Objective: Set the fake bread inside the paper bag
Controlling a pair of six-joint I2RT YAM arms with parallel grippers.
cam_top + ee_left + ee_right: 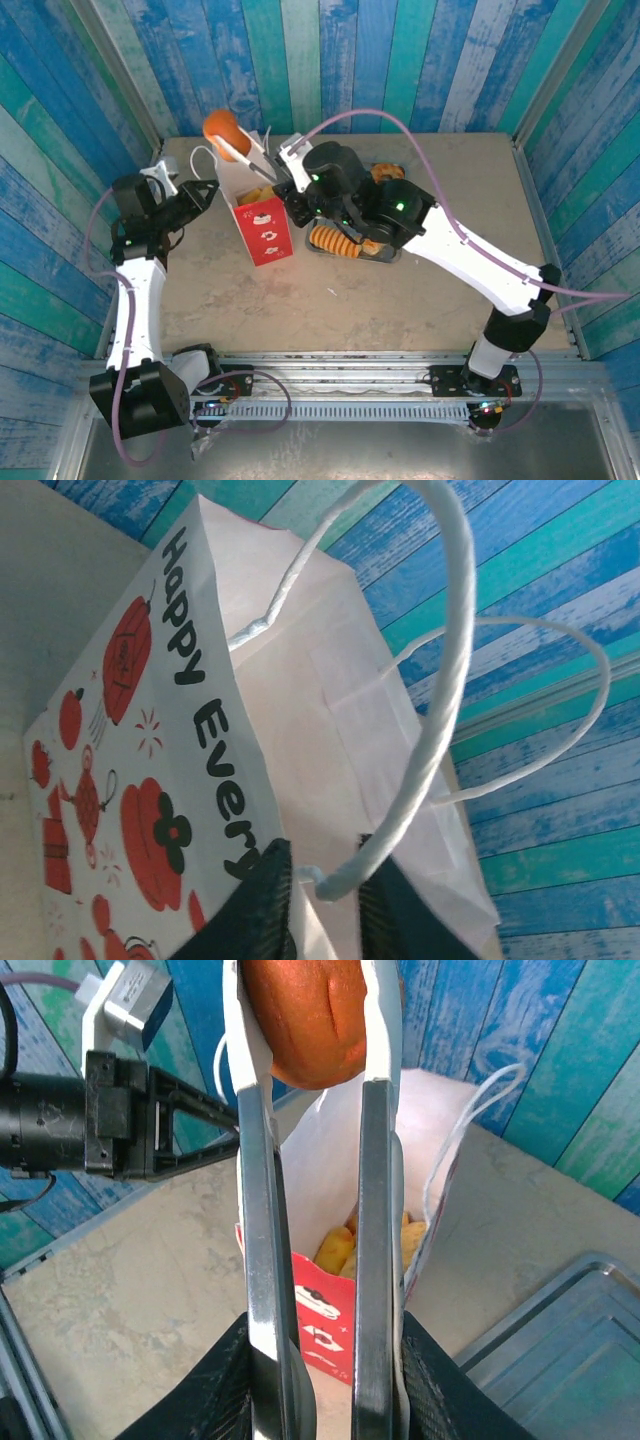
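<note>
Fingers of the right gripper (232, 140) clamp a smooth round bun (305, 1020) just above the bag (266, 228), over its far left rim. The left gripper (325, 858) straddles the bag's left rim by a cord handle (445, 680); whether it pinches, I cannot tell. Golden pastries (338, 1248) lie inside the stiff white-and-red paper. Just right of the bag, a grey metal tray (560, 1360) holds a ridged loaf (335, 241). Bare table (340, 305) lies open on the bag's near side.
</note>
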